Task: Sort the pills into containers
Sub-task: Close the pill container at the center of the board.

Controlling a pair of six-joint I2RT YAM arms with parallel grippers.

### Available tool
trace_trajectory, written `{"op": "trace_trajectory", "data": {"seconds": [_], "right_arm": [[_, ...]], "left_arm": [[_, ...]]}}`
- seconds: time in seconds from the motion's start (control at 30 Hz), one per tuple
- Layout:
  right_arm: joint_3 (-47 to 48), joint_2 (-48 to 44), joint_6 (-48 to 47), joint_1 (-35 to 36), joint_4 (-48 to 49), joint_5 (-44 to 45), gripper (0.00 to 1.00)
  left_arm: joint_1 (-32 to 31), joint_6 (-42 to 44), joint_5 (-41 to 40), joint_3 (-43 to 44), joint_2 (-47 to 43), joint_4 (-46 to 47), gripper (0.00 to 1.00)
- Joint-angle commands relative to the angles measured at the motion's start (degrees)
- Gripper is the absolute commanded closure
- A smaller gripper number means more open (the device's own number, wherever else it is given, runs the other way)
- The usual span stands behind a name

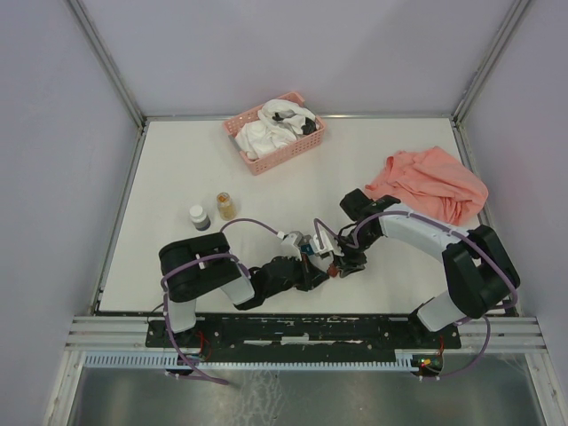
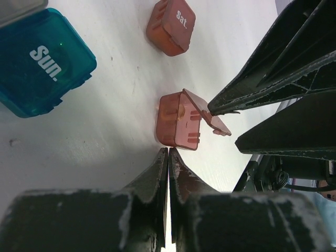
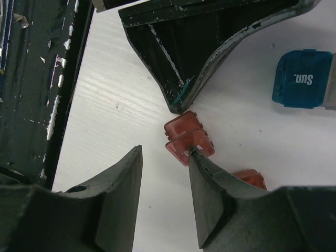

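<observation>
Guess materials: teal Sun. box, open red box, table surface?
Teal Sun. box: probably glossy translucent plastic, highlights and see-through walls. Open red box: same, translucent with moulded ribs, thin hinged lid. Table: matte white sheet with fine parallel lines, perhaps corrugated plastic; unsure.

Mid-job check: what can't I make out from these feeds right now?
Open red box: lid and walls hide its inside in both wrist views; contents unknown.
Grey box: cut off by the frame edge in both wrist views.
Closed red box: right wrist view, mostly behind a finger of the right gripper.
Top view: left gripper and right gripper largely cover the boxes; pills in the jar too small to see.
</observation>
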Motion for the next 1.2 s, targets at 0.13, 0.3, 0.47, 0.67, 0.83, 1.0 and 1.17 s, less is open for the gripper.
{"op": "trace_trajectory", "data": {"seconds": [0.13, 0.3, 0.47, 0.67, 0.83, 1.0, 1.17], "right_arm": [[2.49, 1.03, -0.57, 1.18, -1.07, 1.07, 0.52], [2.61, 1.35, 0.78, 1.7, -0.08, 2.69, 0.53], [2.6, 1.74, 1.48, 2.03, 0.47, 3.6, 0.54], [2.8, 2.36, 1.85, 2.76, 0.74, 4.54, 0.56], [2.96, 2.7, 2.74, 2.96, 1.22, 5.24, 0.57], [3.7, 3.08, 4.28, 2.95, 1.32, 5.59, 0.59], [5.01, 3.48, 6.24, 2.82, 0.44, 4.03, 0.6]], "left_arm": [[0.38, -1.26, 0.28, 1.42, 0.62, 3.41, 0.92], [0.46, -1.28, 0.58, 1.52, 0.8, 3.65, 0.92], [0.54, -1.29, 0.8, 1.52, 0.98, 3.92, 0.92], [0.8, -1.52, 1.16, 1.34, 1.28, 4.74, 0.92], [1.07, -1.96, 1.37, 0.87, 1.5, 5.89, 0.92], [1.41, -2.61, 1.84, -0.09, 1.21, 7.31, 0.91], [1.44, -2.77, 2.04, -0.49, 1.05, 7.58, 0.91]]}}
